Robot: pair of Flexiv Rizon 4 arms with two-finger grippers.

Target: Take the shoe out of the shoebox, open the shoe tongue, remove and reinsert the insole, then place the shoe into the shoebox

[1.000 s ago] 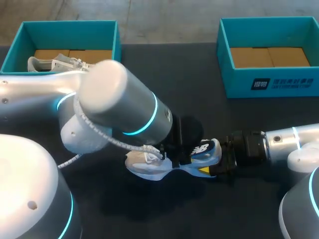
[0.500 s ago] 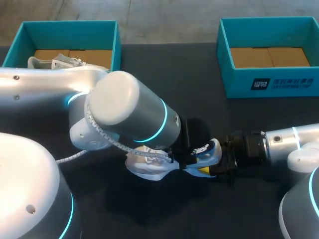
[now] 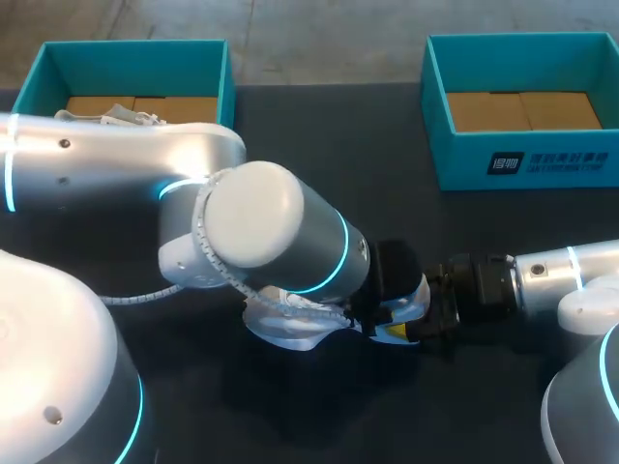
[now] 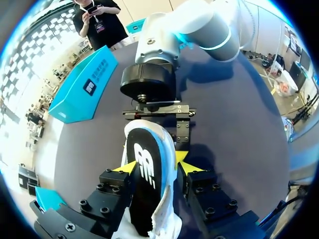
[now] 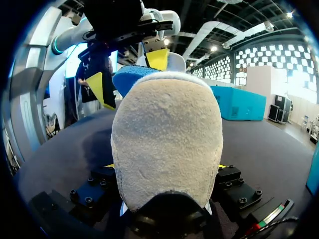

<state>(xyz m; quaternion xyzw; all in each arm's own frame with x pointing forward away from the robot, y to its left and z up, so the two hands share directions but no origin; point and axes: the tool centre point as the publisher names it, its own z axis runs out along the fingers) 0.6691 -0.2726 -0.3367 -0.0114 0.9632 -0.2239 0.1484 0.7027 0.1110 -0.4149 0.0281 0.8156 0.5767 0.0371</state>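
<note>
Shoe (image 3: pixel 286 327) upright on dark table (image 3: pixel 387 174), heel end lodged between fingers of right gripper (image 5: pixel 164 166), yellow tips against both sides of grey heel, clasped. Left gripper (image 4: pixel 154 167) over heel opening, fingers spread to shoe width, one tip on either side of blue insole.
</note>
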